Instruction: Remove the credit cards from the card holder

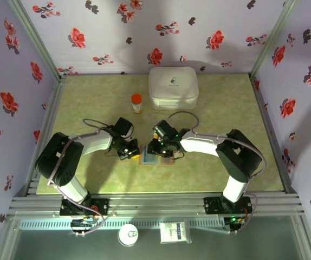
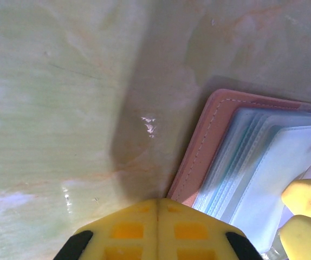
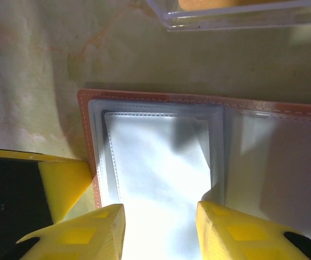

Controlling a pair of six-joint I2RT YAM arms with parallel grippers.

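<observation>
The card holder (image 3: 209, 98) lies open on the table, its brown stitched border round clear sleeves (image 2: 264, 162). Glare whitens the sleeves, so I cannot make out the credit cards in them. My right gripper (image 3: 158, 216) is open, its two yellow fingers (image 3: 226, 230) standing low over the left panel, one near the fold. My left gripper (image 2: 157, 205) is shut with nothing in it, its tip against the holder's outer edge (image 2: 199, 162). From above, the right gripper is over the holder (image 1: 151, 158) and the left at its left edge.
A clear plastic box with an orange-yellow thing in it lies just beyond the holder. A large white case (image 1: 173, 86) and an orange-capped bottle (image 1: 137, 103) stand further back. Floral walls close the table on three sides.
</observation>
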